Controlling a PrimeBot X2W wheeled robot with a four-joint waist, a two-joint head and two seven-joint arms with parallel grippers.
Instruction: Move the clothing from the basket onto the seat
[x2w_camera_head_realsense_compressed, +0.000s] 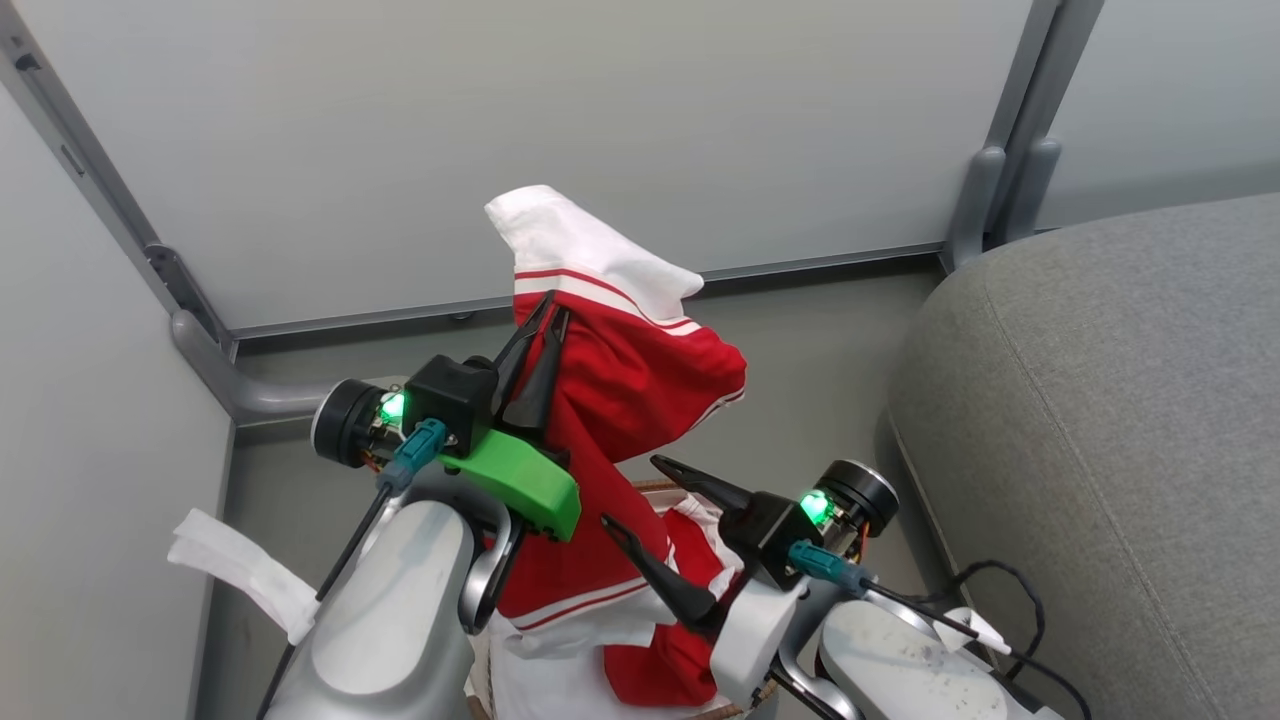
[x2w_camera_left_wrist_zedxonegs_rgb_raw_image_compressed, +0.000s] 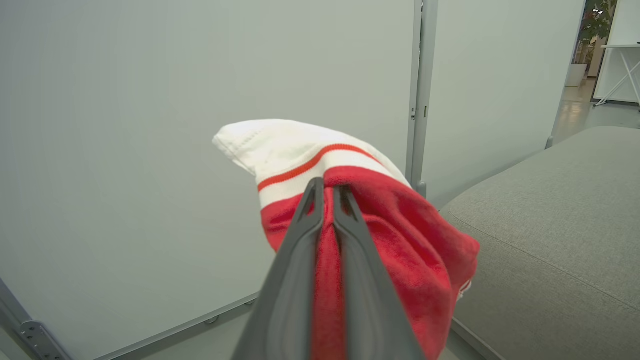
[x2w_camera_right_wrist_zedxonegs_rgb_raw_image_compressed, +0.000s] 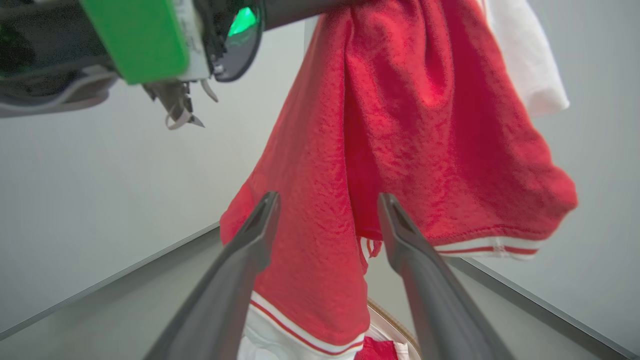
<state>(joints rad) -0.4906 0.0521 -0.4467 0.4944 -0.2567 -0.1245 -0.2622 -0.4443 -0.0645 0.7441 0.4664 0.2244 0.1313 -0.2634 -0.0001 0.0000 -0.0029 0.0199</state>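
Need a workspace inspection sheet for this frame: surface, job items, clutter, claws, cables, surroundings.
Surface: grey seat at the robot's right; no garment on its visible part.
Job's things: red-and-white clothing held up, hanging over the basket; more red fabric lies in the basket.
Clutter: white strip beside the left forearm; what it is can't be told.
Grippers: left claw shut on the clothing; right claw open beside the hanging fabric, holding nothing.
Cables: black cable loops by the right forearm, close to the seat's edge.
Surroundings: pale partition panels, grey floor.
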